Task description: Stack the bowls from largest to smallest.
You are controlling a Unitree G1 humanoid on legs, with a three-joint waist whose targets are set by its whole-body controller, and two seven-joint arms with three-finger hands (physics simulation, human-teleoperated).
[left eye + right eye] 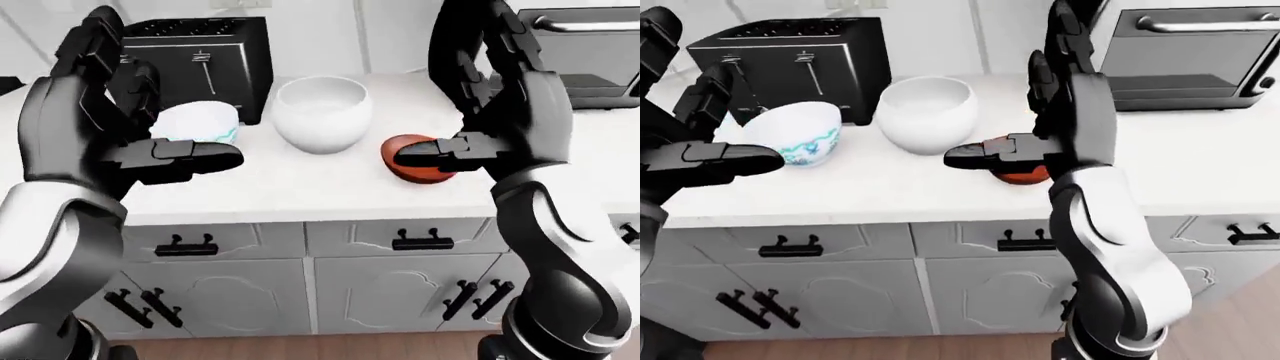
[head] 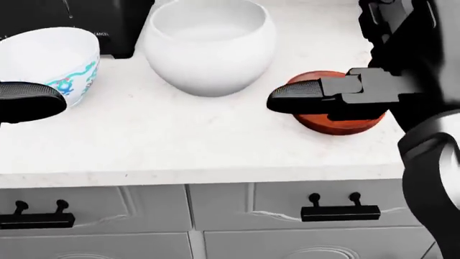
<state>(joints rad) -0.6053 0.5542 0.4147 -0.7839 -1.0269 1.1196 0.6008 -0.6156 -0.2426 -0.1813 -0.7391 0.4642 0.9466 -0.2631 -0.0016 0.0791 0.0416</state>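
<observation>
Left-eye view: three bowls stand in a row on the white speckled stone tabletop (image 1: 300, 187). At the left is a white bowl with a teal pattern on its side (image 1: 205, 124), in the middle a large plain white round-bellied bowl (image 1: 322, 112), at the right a small shallow red-brown bowl (image 1: 418, 161). The left robot hand (image 1: 120, 127) and the right robot hand (image 1: 500, 112) are both raised above the tabletop, fingers spread wide, holding nothing. The left one covers part of the patterned bowl; the right thumb crosses the red bowl. A black toaster (image 1: 205, 56) stands at the top, behind the patterned bowl.

Head view: of the left hand only the thumb tip shows clearly. The two white bowls look rigid, glazed and smooth, so probably slippery and liable to chip if dropped. The large white one bulges and narrows toward its rim, so it is likely best left as the base. The patterned one, cut off at the left edge, would be taken at the rim or cupped round its wall. The red one is low and probably light; a pinch at the rim seems right. Its depth is hard to judge under the thumb.

Right-eye view: a dark oven (image 1: 1195, 56) sits at the upper right, well apart from the bowls. The right hand hides most of the red bowl.
</observation>
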